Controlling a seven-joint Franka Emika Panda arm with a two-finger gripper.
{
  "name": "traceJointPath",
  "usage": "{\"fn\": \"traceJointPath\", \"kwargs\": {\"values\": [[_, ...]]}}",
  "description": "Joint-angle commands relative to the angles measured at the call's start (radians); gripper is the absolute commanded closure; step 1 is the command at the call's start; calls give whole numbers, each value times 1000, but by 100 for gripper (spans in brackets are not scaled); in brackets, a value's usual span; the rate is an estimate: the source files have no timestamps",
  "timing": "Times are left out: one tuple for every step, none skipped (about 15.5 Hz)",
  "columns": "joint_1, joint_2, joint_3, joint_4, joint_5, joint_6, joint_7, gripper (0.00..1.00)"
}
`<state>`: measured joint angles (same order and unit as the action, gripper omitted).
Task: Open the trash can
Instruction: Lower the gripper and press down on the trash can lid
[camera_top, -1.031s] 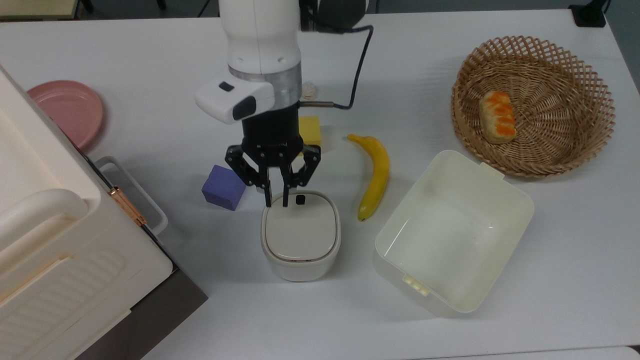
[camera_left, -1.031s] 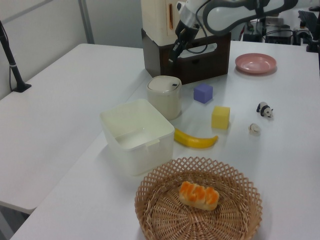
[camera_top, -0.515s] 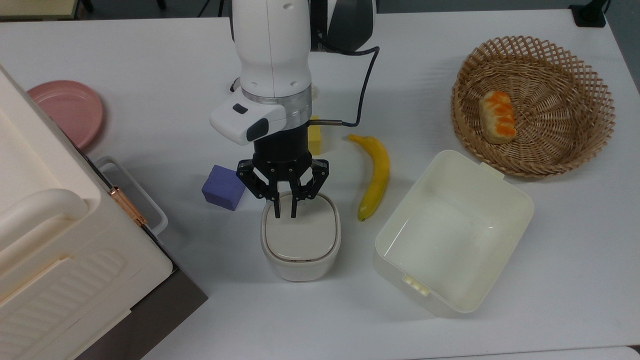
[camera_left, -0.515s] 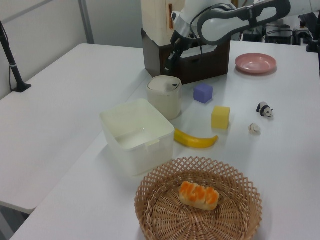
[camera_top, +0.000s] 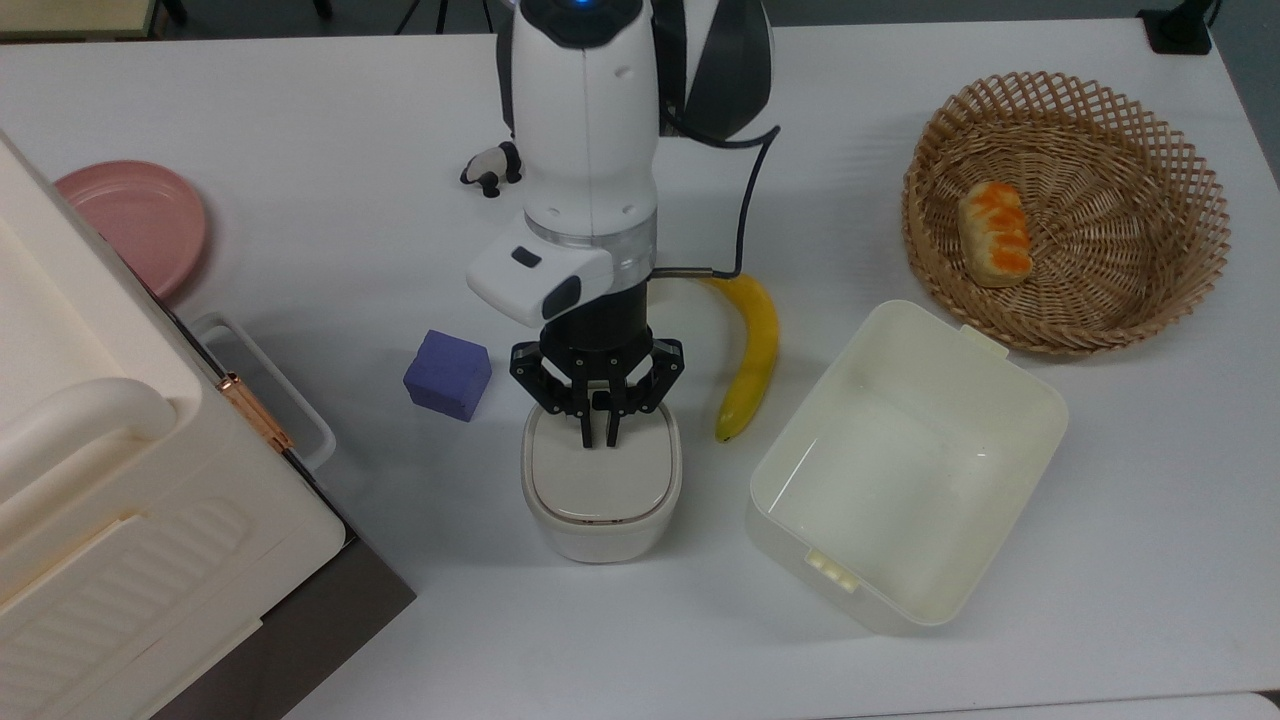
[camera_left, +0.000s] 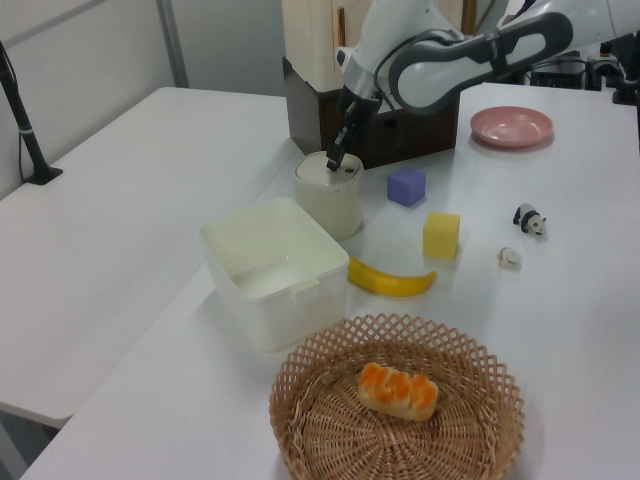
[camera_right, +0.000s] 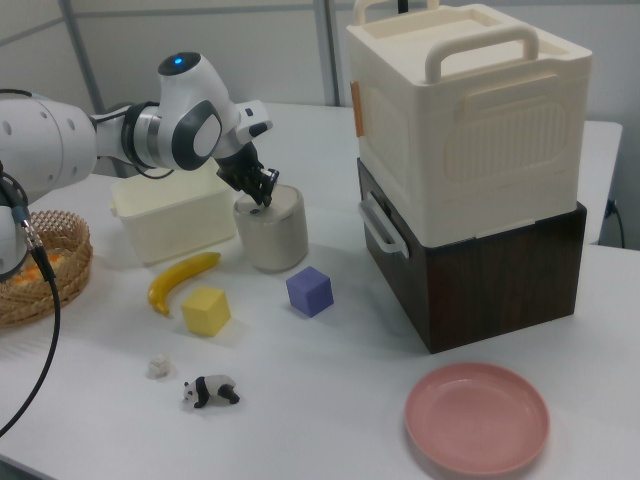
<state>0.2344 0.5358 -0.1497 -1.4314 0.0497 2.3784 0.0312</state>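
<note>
Your gripper (camera_top: 598, 443) points down at a slant over the trash can (camera_top: 601, 478), its fingers pressed together with only a sliver between them, pinching nothing. The trash can stands upright on the white surface (camera_top: 300, 250) with its beige lid (camera_top: 602, 470) closed, between the purple cube (camera_top: 447, 374) on the top view's left and the banana (camera_top: 752, 360) and the lidless cream tub (camera_top: 905, 460) on the top view's right. What matters for your next move is where the tips sit on the lid: they are in from its far edge in the top view, the edge nearest the arm, where the gripper body covers the rim. In the left view the tips (camera_left: 331, 163) come down just beside the small black button (camera_left: 349, 170), toward the left view's left, so you probably need to shift slightly toward it before pressing. Whether the tips already touch the lid, you cannot tell from these views. A straight downward push on the button looks like the move that would release the lid.
</note>
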Motion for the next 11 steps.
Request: {"fn": "traceJointPath", "kwargs": {"values": [[28,24,-27,-21,-39,12,9,81],[28,24,-27,-20,-40,12,9,81],[29,24,-27,-20,-39,12,9,81],[28,21,-27,-20,-37,10,12,81],[28,13,-27,-20,-34,5,15,81],[25,-8,-27,-20,-30,1,16,81],[22,-32,-25,-21,-27,-8,16,81],[17,-61,-25,-29,-27,-27,16,81],[14,-94,-25,-40,-25,-50,15,81],[5,-132,-25,-55,-25,-74,12,81],[-4,-176,-25,-76,-24,-100,10,81]]}}
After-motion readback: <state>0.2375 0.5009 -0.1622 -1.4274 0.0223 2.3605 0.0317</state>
